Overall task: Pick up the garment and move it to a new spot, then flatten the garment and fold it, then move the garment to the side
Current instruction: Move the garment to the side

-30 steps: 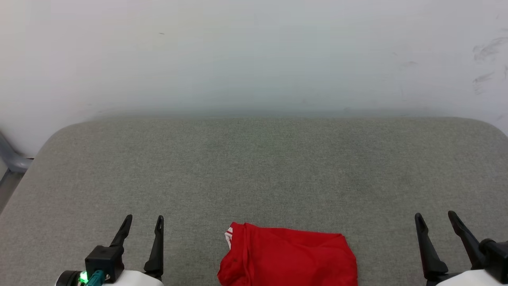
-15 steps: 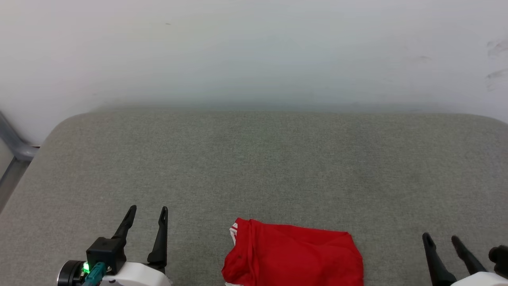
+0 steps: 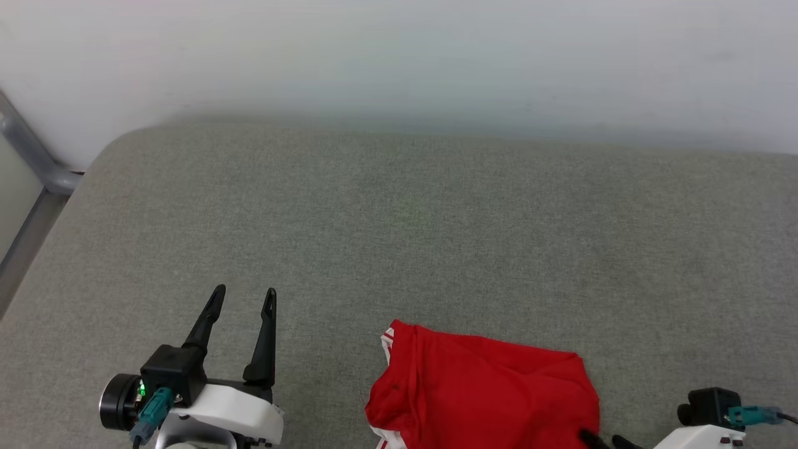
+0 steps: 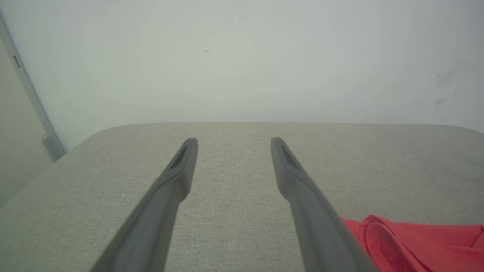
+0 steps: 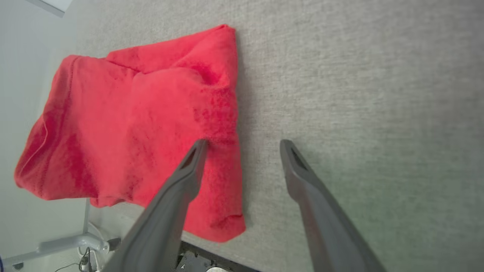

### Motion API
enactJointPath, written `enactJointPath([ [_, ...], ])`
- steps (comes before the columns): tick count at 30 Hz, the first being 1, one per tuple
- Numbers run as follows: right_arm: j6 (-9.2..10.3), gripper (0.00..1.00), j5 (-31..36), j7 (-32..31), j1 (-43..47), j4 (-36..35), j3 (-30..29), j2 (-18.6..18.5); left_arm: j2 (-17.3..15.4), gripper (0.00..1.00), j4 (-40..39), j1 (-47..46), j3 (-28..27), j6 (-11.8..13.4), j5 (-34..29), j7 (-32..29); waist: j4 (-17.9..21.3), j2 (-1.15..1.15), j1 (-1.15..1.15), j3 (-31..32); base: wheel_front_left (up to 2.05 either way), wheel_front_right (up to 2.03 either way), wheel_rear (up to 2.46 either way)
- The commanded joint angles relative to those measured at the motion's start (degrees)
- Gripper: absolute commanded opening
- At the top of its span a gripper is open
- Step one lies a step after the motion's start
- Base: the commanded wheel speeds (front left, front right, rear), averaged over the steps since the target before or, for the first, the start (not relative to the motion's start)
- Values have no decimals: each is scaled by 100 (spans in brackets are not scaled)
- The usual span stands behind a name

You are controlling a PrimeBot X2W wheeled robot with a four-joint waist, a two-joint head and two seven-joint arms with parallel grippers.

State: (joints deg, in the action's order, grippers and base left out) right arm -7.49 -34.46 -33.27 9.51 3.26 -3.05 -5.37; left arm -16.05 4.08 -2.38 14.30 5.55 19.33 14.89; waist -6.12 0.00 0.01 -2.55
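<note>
The garment point(image 3: 486, 393) is a red bundle, folded over, near the front edge of the grey padded table point(image 3: 436, 218), with a bit of red-white trim at its left corner. In the right wrist view the garment point(image 5: 132, 124) seems to reach over the table's edge. My right gripper point(image 5: 244, 143) is open and straddles the garment's side edge, one finger over red cloth and the other over bare table. In the head view my right gripper point(image 3: 605, 440) barely peeks in at the bottom. My left gripper point(image 3: 243, 299) stands open to the garment's left, holding nothing. The left wrist view also shows my left gripper point(image 4: 232, 141) and the garment point(image 4: 416, 245).
A white wall point(image 3: 399, 56) rises behind the table. A grey metal rail point(image 3: 37, 168) runs down at the far left. A metal frame with cables point(image 5: 64, 243) shows below the table's edge. The table's rounded back left corner point(image 3: 118, 143) lies near the rail.
The head camera has tilted, so the whole picture has shifted. My right gripper has sunk to the bottom edge and swung toward the garment's right side. The left gripper stays open and empty.
</note>
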Motion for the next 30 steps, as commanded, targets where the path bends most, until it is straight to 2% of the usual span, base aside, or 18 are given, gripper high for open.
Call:
enactJointPath([
  [1,2,100,-134,-43,-131,80,94,-28,7,100,-8,-103,-8,-27,-41,34,-100,0,-1,-155,0,0,0],
  [11,7,100,-490,-368,-599,1225,590,-2,102,100,21,-339,-79,-114,-112,36,-239,0,-1,-539,0,0,0],
  [12,8,49,-537,-390,-605,1309,621,11,111,100,29,-338,-94,-128,-114,36,-240,0,-1,-552,0,0,0],
  [13,8,19,-589,-385,-631,1362,644,28,122,100,36,-342,-108,-136,-120,36,-236,0,-1,-565,0,0,0],
  [14,8,0,-620,-424,-652,1409,691,30,134,100,41,-346,-125,-144,-135,36,-232,0,-1,-575,0,0,0],
  [19,8,0,-672,-346,-773,1384,779,-125,190,100,98,-312,-191,-166,-186,37,-159,0,-1,-522,0,0,0],
  [24,7,0,-597,-293,-936,1045,851,-382,221,100,99,-227,-252,-207,-237,37,6,0,-1,-383,0,0,0],
  [30,4,0,-1,-382,-1096,515,944,-769,255,100,0,-117,-328,-220,-346,36,493,0,-1,-273,0,0,0],
])
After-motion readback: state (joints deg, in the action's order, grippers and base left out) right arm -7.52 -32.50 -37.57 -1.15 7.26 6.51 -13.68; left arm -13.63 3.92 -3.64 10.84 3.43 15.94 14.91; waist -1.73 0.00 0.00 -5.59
